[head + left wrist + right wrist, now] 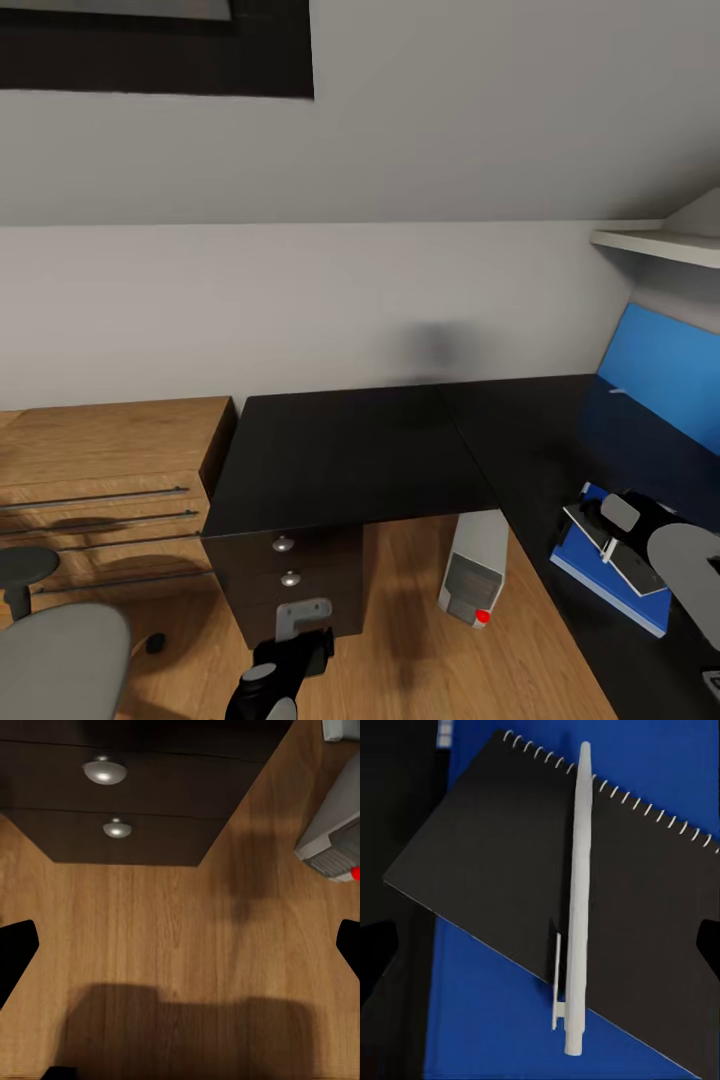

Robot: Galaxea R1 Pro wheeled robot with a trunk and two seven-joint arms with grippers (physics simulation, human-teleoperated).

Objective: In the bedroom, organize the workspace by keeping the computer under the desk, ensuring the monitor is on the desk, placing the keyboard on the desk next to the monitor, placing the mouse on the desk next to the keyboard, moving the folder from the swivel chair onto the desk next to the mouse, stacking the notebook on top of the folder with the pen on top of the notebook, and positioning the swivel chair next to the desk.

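The black desk (350,450) has its drawer unit (290,580) at the left end, and the grey computer (472,572) stands under it. At the right, the blue folder (600,585) lies on the desk with the notebook (632,575) on it. The white pen (577,892) lies across the black spiral notebook (487,862), over the folder (487,1020). My right gripper (625,520) hovers open just above them, holding nothing. Low over the wooden floor before the drawers (105,772), my left gripper (300,635) is open; the computer (334,832) is off to one side. The swivel chair (60,660) is at the bottom left. Monitor, keyboard and mouse are out of view.
A light wooden dresser (100,470) stands left of the desk against the wall. The blue back panel (660,370) and a white shelf (655,242) rise at the right. A small pale item (617,391) lies near the panel.
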